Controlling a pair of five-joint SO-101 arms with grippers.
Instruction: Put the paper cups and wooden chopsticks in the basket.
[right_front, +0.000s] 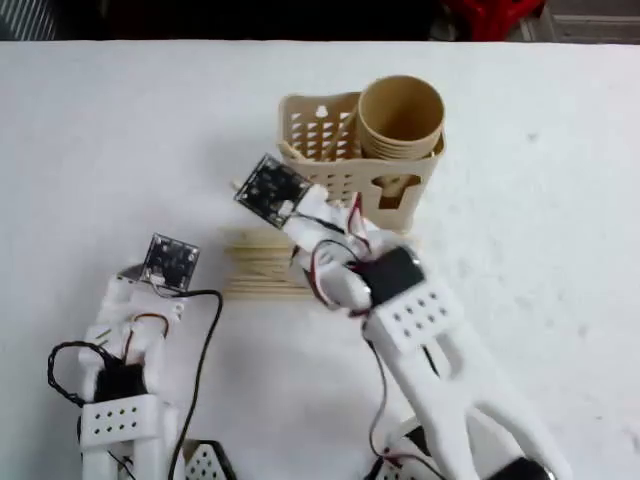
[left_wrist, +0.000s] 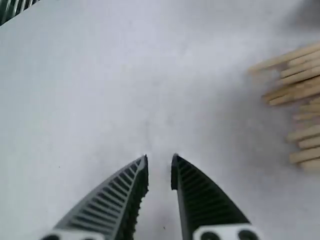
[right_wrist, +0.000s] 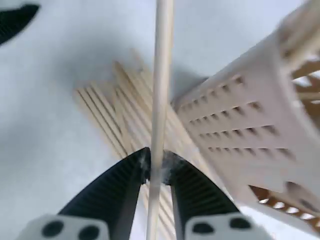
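Observation:
A beige perforated basket (right_front: 330, 160) stands at the middle back of the table, with a stack of paper cups (right_front: 400, 118) upright in its right part. A loose pile of wooden chopsticks (right_front: 262, 268) lies on the table just in front of it, also seen as chopsticks (left_wrist: 300, 100) and as the pile (right_wrist: 112, 107). My right gripper (right_wrist: 156, 167) is shut on a single chopstick (right_wrist: 162, 75), held above the pile beside the basket wall (right_wrist: 250, 115). My left gripper (left_wrist: 159, 165) hovers over bare table left of the pile, slightly open with nothing between its fingers.
The white tabletop (right_front: 120, 140) stretches wide on the left and on the right of the basket. The left arm (right_front: 125, 340) rests near the front left edge, with black cables looping beside it. The right arm (right_front: 420, 320) crosses the front centre.

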